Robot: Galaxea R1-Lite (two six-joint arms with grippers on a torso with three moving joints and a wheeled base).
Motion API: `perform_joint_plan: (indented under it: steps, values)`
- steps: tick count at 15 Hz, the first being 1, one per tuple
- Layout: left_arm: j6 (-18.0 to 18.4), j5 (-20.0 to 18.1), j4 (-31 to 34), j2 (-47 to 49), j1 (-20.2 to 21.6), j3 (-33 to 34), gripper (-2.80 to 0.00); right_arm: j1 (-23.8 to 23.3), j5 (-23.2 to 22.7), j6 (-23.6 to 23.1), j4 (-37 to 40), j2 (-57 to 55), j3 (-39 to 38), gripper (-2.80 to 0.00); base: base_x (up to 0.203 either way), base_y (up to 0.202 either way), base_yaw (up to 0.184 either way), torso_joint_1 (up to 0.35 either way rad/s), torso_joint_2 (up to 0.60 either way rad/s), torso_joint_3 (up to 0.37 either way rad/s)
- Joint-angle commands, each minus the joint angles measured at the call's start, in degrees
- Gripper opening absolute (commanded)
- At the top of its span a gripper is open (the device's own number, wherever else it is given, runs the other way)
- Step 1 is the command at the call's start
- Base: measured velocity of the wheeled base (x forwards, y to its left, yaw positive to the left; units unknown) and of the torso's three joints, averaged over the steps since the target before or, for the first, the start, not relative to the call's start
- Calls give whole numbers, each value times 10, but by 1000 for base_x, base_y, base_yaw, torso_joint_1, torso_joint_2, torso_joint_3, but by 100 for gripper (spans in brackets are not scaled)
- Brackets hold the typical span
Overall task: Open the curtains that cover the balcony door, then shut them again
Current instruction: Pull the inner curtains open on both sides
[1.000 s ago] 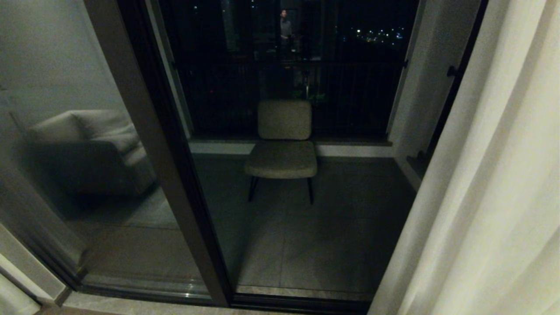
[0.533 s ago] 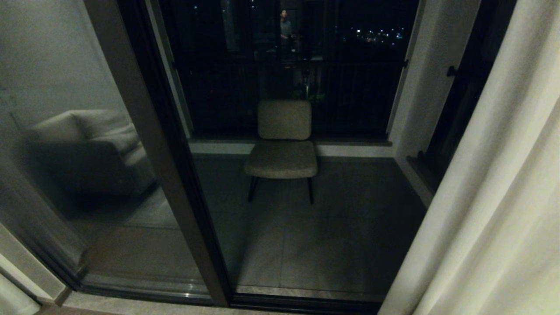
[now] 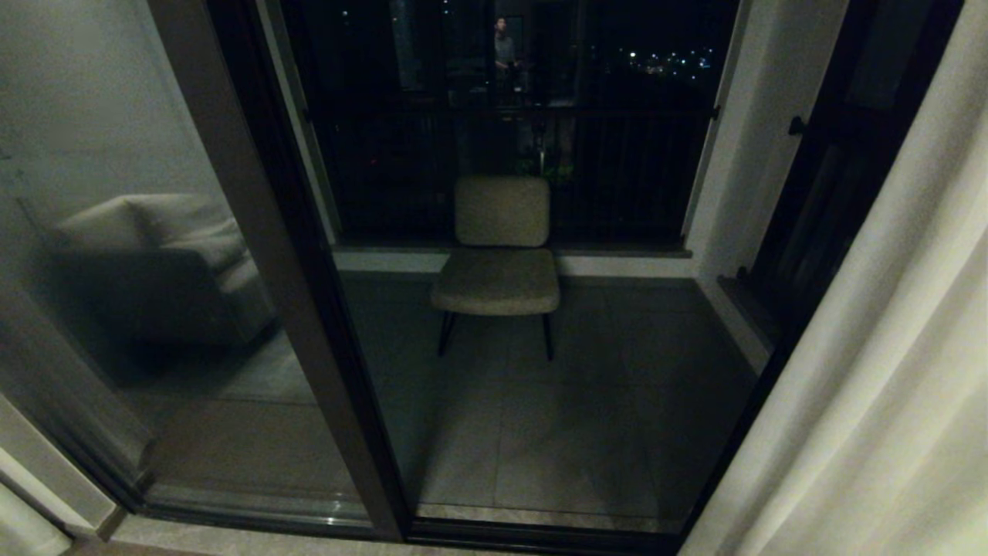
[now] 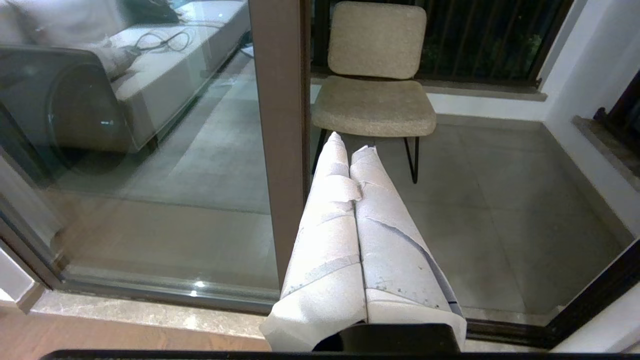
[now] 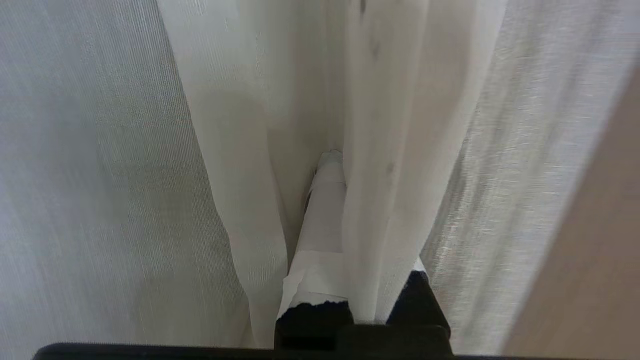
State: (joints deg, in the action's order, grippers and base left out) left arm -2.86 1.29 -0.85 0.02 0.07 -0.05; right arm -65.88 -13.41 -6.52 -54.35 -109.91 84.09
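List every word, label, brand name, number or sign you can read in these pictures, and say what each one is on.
None: no readable text in any view.
The curtains, balcony door frame and chair bear no lettering.
The tape-wrapped left gripper shows only smudges and a dark line, no writing.
The right gripper, shut on a curtain fold, shows no print.

The right gripper point(image 5: 345, 210) is pinching a vertical fold of the curtains point(image 5: 390, 150). One white-wrapped finger point(image 5: 325, 220) is showing beside the fold; the other is lying hidden behind the fabric. The jaws are sitting closed on the cloth. Sheer cream pleats are filling most of the view, and a plain beige-brown surface point(image 5: 590, 260) is running along one edge.
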Motion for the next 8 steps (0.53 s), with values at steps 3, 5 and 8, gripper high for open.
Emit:
perform_joint_plan:
  steps: [3,5,8]
  values:
    - [0,0,0,0,0,0,-280,-32,-1,-1,-1,-31,28,-280,0,0,0,0,0,0]
    - [0,0,0,0,0,0,-280,-46,-1,-1,-2,-41,40,-280,0,0,0,0,0,0]
    - [0,0,0,0,0,0,-280,-64,-15,-1,-5,-53,54,-280,0,0,0,0,0,0]
